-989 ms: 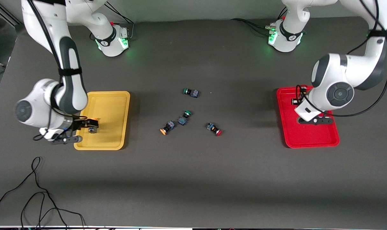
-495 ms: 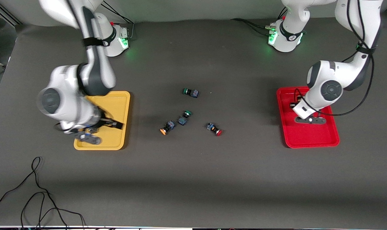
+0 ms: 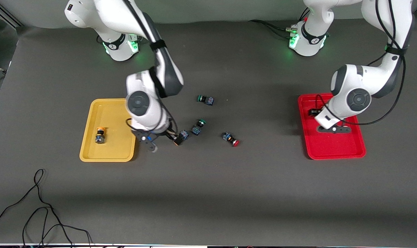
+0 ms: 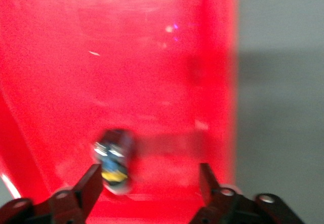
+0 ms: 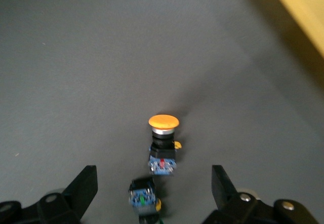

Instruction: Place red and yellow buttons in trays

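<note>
My right gripper point(image 3: 163, 139) is open over the table beside the yellow tray point(image 3: 120, 151). In the right wrist view the right gripper point(image 5: 154, 176) frames an orange-yellow button point(image 5: 163, 133) lying on its side, also seen in the front view point(image 3: 179, 137). Another yellow button point(image 3: 100, 135) lies on its side in the yellow tray. A red button point(image 3: 231, 138) lies on the table. My left gripper point(image 3: 333, 130) is open low over the red tray point(image 3: 336, 151). In the left wrist view the left gripper point(image 4: 149, 176) has a blurred button point(image 4: 114, 160) in the red tray point(image 4: 167, 57) beside one finger.
Two green-capped buttons lie in the middle, one point(image 3: 198, 126) next to the orange-yellow button and also in the right wrist view point(image 5: 143, 199), one point(image 3: 205, 99) farther from the front camera. A black cable point(image 3: 39, 206) lies near the front edge at the right arm's end.
My right arm left the yellow tray, leaving a yellow button there, and swung to the orange-yellow button in the middle. My left arm moved lower over the red tray.
</note>
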You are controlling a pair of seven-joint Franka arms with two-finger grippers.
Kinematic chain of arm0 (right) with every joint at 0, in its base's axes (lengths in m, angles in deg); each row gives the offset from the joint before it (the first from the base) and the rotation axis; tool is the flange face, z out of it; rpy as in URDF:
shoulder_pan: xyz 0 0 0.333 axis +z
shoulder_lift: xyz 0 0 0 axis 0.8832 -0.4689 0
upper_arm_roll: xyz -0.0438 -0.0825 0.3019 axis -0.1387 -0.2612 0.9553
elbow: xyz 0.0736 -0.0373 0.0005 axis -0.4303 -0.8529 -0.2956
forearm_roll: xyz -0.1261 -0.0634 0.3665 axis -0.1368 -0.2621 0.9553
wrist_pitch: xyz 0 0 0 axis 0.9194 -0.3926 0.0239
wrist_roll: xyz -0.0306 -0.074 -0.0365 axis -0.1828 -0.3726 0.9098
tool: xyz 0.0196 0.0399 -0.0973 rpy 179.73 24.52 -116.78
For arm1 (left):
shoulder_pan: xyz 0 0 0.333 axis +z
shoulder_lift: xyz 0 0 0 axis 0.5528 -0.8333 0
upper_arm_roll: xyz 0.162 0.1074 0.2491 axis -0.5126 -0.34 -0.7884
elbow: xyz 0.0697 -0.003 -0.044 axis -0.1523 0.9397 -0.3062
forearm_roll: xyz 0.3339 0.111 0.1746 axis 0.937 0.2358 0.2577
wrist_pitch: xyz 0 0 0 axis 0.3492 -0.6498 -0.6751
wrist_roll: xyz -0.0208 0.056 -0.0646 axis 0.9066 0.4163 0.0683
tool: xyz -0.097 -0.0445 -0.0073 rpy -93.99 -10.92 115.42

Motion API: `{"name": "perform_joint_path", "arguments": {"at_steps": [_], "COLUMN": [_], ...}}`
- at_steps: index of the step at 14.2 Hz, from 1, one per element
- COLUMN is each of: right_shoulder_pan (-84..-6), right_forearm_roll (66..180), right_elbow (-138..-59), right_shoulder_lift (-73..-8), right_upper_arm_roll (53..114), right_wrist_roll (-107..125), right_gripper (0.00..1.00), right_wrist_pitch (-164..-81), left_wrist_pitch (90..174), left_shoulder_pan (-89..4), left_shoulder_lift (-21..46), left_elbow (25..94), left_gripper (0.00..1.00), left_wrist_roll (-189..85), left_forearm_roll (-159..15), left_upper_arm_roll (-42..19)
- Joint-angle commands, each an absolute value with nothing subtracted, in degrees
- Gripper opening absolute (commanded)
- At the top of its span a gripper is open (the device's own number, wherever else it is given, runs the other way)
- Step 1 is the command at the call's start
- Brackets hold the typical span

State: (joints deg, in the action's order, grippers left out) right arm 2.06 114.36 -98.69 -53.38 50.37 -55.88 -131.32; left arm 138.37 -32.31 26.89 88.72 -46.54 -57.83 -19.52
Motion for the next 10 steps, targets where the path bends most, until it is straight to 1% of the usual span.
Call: {"name": "perform_joint_path", "arguments": {"at_steps": [1, 3, 5, 6, 7, 8, 9, 10], "right_shoulder_pan": [1.3, 1.3, 1.3, 1.3, 1.3, 0.9, 0.7, 0.7], "right_forearm_roll": [116.0, 118.6, 120.2, 120.2, 120.2, 120.2, 120.2, 120.2], "right_elbow": [-97.7, -97.7, -97.8, -98.1, -98.3, -98.4, -98.4, -98.4], "right_shoulder_lift": [-58.8, -61.1, -62.7, -63.0, -63.3, -63.3, -63.3, -63.3], "right_upper_arm_roll": [52.8, 54.0, 54.1, 54.8, 54.9, 55.0, 55.0, 55.0], "right_wrist_roll": [-57.8, -57.7, -57.0, -56.9, -56.7, -56.2, -55.4, -55.3], "right_gripper": [1.00, 1.00, 1.00, 0.94, 0.79, 0.58, 0.40, 0.23], "right_wrist_pitch": [-135.6, -137.7, -139.3, -140.0, -140.7, -140.8, -140.7, -140.7], "left_wrist_pitch": [123.1, 118.2, 118.3, 118.8, 118.8, 119.2, 120.9, 124.7], "left_shoulder_pan": [-40.4, -44.7, -49.6, -51.7, -53.2, -54.1, -55.2, -56.7], "left_shoulder_lift": [25.1, 20.5, 14.8, 11.5, 7.9, 4.3, 2.0, 0.5], "left_elbow": [74.5, 64.8, 57.3, 53.4, 49.1, 45.3, 43.7, 43.5], "left_gripper": [0.99, 0.99, 0.99, 0.99, 0.99, 0.99, 0.99, 0.99], "left_wrist_roll": [-36.4, -27.4, -16.1, -10.0, -4.4, 0.5, 3.5, 6.7], "left_forearm_roll": [-64.8, -69.7, -71.1, -71.4, -71.4, -71.4, -71.4, -71.4], "left_upper_arm_roll": [-18.6, -18.6, -18.6, -18.6, -18.6, -18.6, -18.5, -18.5]}}
